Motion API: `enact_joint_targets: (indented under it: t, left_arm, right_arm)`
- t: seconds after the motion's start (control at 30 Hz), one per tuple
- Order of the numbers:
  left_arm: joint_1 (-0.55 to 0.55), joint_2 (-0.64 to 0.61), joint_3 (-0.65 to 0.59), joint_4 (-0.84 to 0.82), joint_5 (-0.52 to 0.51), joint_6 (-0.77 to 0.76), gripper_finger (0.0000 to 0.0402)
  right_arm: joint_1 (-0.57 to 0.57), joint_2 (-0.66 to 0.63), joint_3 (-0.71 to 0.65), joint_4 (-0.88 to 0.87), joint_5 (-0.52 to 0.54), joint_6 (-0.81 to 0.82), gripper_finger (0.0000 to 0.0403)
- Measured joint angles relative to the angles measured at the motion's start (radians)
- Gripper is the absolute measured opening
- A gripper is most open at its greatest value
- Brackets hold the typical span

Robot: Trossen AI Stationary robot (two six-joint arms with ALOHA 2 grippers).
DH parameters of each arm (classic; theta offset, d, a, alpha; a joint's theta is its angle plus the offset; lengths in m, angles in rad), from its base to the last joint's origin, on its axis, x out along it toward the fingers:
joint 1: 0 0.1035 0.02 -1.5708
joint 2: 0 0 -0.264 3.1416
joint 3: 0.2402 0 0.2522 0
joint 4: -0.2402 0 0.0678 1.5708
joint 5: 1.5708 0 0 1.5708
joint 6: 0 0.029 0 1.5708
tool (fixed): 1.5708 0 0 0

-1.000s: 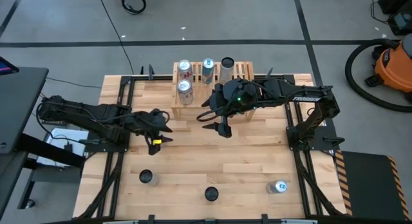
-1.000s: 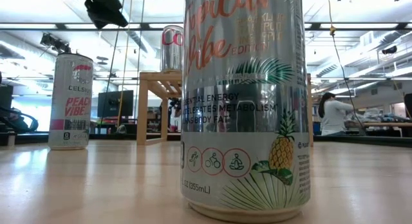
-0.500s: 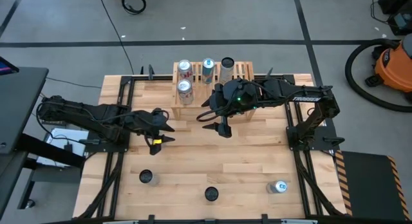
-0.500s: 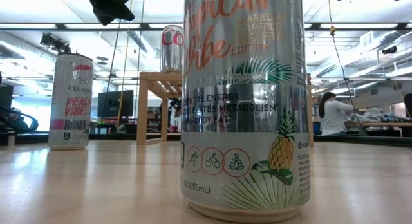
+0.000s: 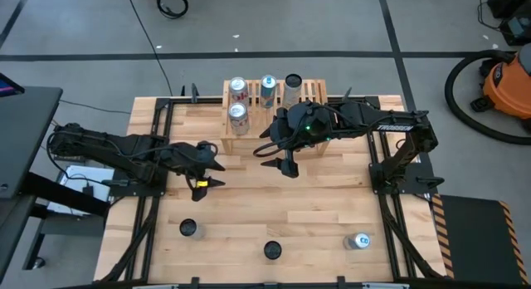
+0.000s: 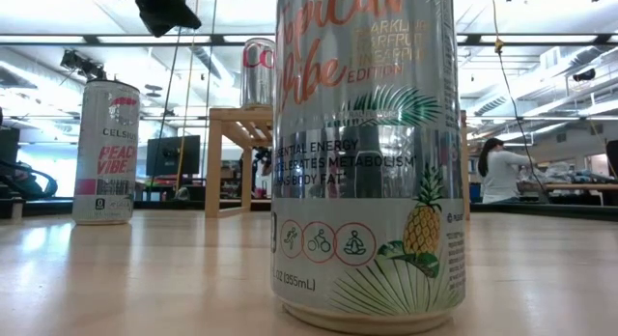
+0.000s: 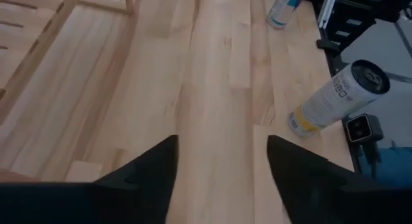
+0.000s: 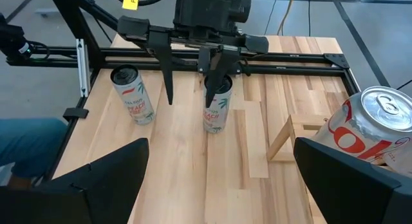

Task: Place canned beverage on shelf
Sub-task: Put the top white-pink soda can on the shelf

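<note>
Between placements: left pincer [image 5: 204, 173] parted, empty, mid-worktop; right pincer [image 5: 279, 165] wide apart beside shelf [image 5: 309, 91]. Next: fetch near-edge can [image 5: 188, 229].

The shelf [image 5: 270, 115] stands at the far middle edge of the counter [image 5: 332, 206]. On the shelf, three cans line its back: one [image 5: 238, 88] at the left, one [image 5: 267, 86] in the middle, one [image 5: 293, 83] to the right. A fourth can [image 5: 238, 116] sits in front of the leftmost one. Well in front of the shelf, along the counter's near edge, stand three more cans: left [image 5: 188, 229], middle [image 5: 272, 250] and right [image 5: 358, 241]. The left claw [image 5: 207, 173] hangs left of the shelf; the right claw [image 5: 279, 164] just in front of it.
</note>
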Motion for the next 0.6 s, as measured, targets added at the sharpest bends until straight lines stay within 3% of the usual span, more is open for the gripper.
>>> enact_joint_targets:
  t: [0.27,0.6]
  left_arm:
    - [0.003,0.0,0.0,-0.117,-0.019,-0.003,0.0347]
    - [0.003,-0.003,0.0,-0.332,-0.06,-0.025,0.036]
  right_arm:
    - [0.0,0.0,0.0,0.0,0.0,0.0,0.0398]
    - [0.0,0.0,0.0,0.0,0.0,0.0,0.0398]
